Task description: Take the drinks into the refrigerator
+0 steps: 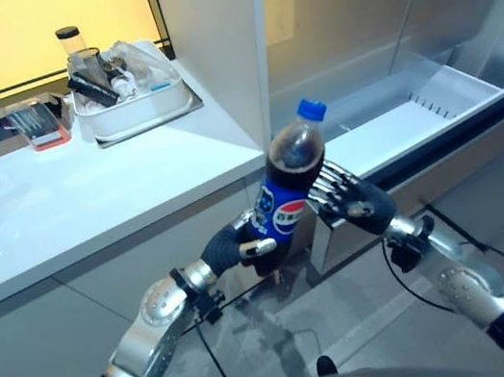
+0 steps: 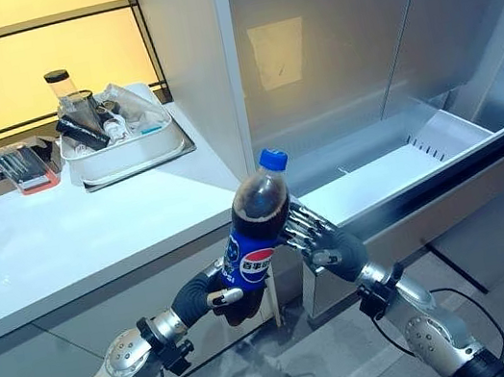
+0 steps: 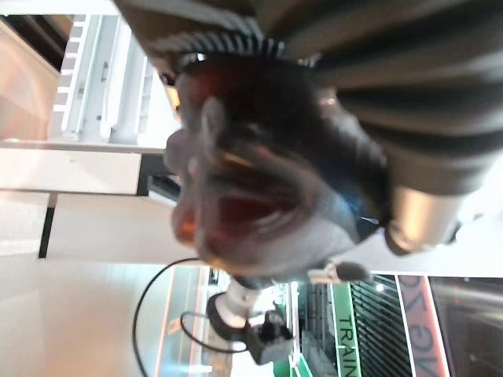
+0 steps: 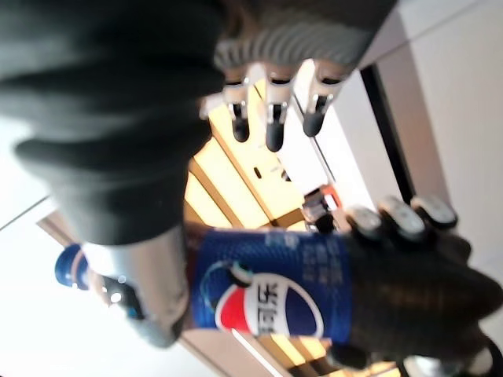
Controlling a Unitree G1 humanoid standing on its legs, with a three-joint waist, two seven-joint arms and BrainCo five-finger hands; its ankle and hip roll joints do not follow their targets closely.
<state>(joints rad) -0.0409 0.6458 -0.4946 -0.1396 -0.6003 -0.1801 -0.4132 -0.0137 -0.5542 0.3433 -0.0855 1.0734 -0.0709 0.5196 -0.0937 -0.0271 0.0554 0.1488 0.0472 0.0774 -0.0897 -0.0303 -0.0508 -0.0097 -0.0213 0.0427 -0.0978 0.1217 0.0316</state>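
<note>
While gripped low in the left hand's (image 1: 243, 246) curled fingers, cola bottle (image 1: 292, 181) not yet inside the open refrigerator drawer (image 1: 415, 116) (right hand (image 1: 357, 199) alongside, fingers straight).

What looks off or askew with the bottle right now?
The cola bottle leans, cap tipped toward the open refrigerator drawer. The left hand grips its base; the right hand, fingers straight, is beside it. No spill is visible.

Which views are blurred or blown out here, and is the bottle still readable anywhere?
Left wrist view: the bottle is a dark smear, too close to focus. Right wrist view: the right hand is soft, the bottle's label fairly legible, with the left hand curled round it. Both eye views: bottle and drawer are crisp; the yellow panel behind the counter glows bright, near washed out.
</note>
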